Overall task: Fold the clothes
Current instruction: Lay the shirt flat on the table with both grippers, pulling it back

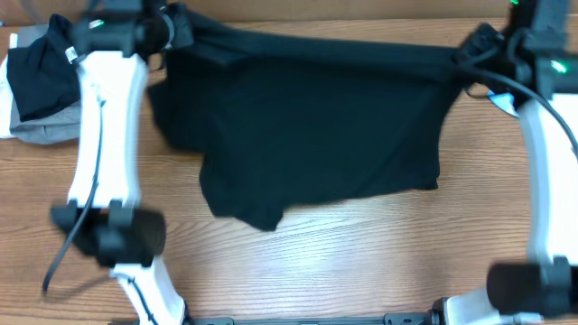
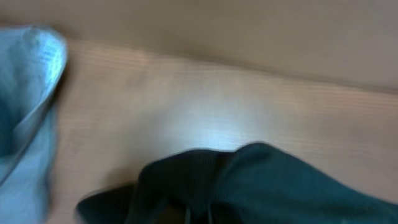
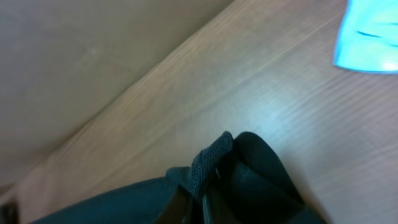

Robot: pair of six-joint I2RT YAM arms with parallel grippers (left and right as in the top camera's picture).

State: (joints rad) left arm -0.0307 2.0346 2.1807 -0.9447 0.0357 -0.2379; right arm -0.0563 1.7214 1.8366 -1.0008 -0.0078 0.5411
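A black garment is held up over the middle of the wooden table, its far edge stretched taut between my two grippers. My left gripper is shut on its far left corner; the left wrist view shows bunched black cloth over the jaws. My right gripper is shut on its far right corner; the right wrist view shows a mesh-textured fold pinched between the fingers. The near edge hangs uneven, with a flap at the lower left.
A pile of folded clothes, black on grey, sits at the far left; grey cloth also shows in the left wrist view. A light blue item lies by the right arm and shows in the right wrist view.
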